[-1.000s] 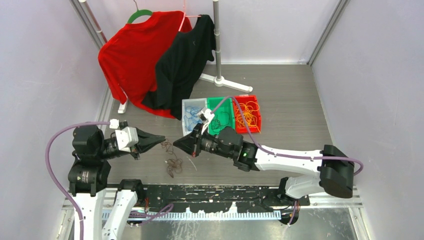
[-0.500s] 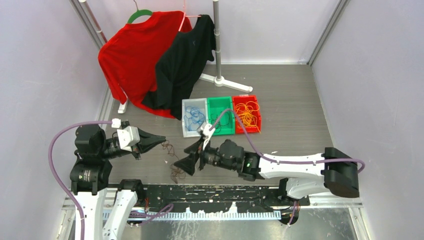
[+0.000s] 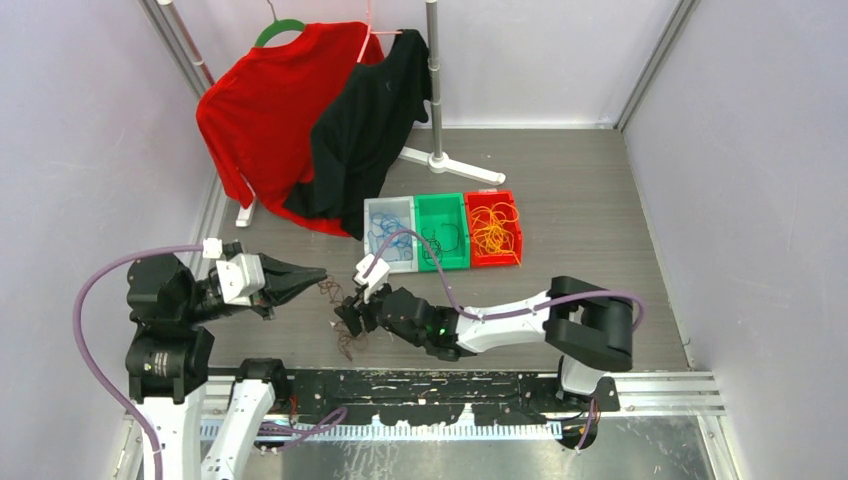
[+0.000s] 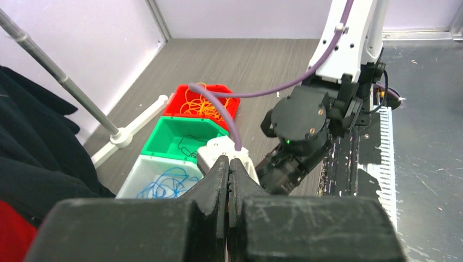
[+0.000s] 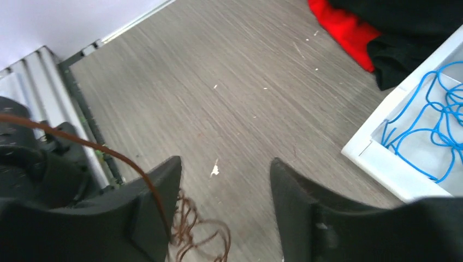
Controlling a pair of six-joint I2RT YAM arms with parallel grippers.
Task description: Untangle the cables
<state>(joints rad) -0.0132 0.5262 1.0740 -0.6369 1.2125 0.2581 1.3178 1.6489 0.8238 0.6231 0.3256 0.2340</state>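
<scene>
**Brown cable left to do**

Top: blue cables (image 3: 386, 238) and orange cables (image 3: 493, 232) lie in bins (image 3: 440, 197). The brown cable (image 3: 347, 340) lies knotted on the table (image 3: 580, 260).

Left wrist: the left gripper (image 4: 227, 164) is pinched shut, likely on a brown strand.

Right wrist: the right gripper (image 5: 226, 174) gapes wide beside that strand.

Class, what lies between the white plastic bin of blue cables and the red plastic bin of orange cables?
A green plastic bin holding thin dark cables; the top view shows it.
</scene>
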